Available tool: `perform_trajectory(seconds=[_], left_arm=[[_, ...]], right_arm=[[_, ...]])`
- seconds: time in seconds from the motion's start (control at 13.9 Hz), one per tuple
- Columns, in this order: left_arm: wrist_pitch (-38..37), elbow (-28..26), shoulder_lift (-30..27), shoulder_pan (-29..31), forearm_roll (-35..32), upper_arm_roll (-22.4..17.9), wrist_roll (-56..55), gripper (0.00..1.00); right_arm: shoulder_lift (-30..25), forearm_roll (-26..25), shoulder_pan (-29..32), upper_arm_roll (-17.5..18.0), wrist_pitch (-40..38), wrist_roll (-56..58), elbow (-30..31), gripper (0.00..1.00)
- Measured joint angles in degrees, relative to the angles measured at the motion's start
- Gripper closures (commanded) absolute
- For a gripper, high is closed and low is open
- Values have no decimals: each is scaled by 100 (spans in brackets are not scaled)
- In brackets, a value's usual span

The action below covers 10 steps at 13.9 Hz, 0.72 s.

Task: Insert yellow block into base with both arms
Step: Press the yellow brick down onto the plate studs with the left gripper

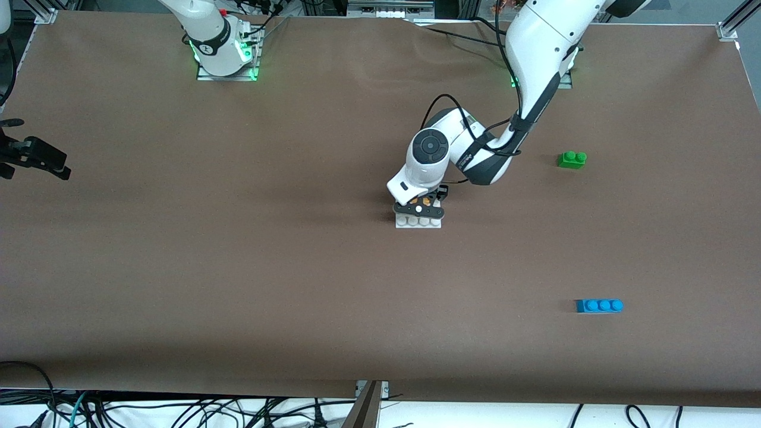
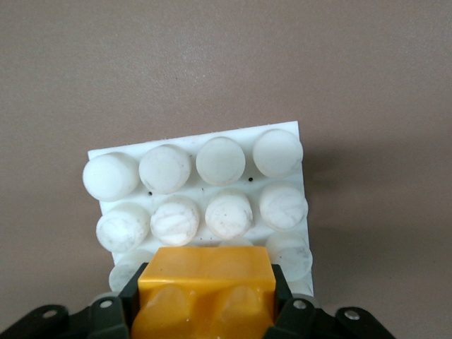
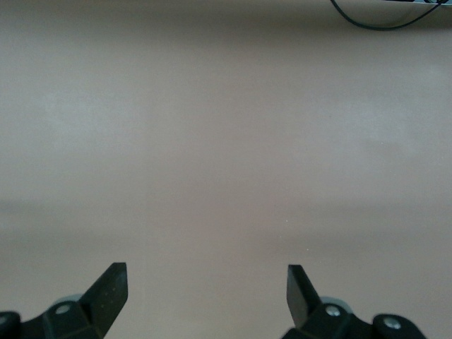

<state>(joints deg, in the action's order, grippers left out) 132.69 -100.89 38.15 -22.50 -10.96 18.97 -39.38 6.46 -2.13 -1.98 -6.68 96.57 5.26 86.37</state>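
The white studded base (image 1: 418,222) lies near the middle of the table. My left gripper (image 1: 419,207) is right over it, shut on the yellow block (image 2: 205,293), of which small orange bits (image 1: 427,204) show in the front view. In the left wrist view the block sits over the base (image 2: 205,180) at the rows closest to the gripper; whether it is pressed onto the studs I cannot tell. My right gripper (image 3: 206,286) is open and empty over bare table; it shows at the right arm's end of the table (image 1: 35,157), where that arm waits.
A green two-stud brick (image 1: 572,159) lies toward the left arm's end of the table, farther from the front camera than the base. A blue three-stud brick (image 1: 599,305) lies nearer to the camera. Cables hang along the table's near edge.
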Motion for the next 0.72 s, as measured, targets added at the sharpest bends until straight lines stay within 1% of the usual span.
perform_trajectory(seconds=[0.72], left_arm=[[-54, 16, -1, -9, -38, 0, 15, 86]], right_arm=[[0, 0, 1, 0, 0, 0, 0, 0]])
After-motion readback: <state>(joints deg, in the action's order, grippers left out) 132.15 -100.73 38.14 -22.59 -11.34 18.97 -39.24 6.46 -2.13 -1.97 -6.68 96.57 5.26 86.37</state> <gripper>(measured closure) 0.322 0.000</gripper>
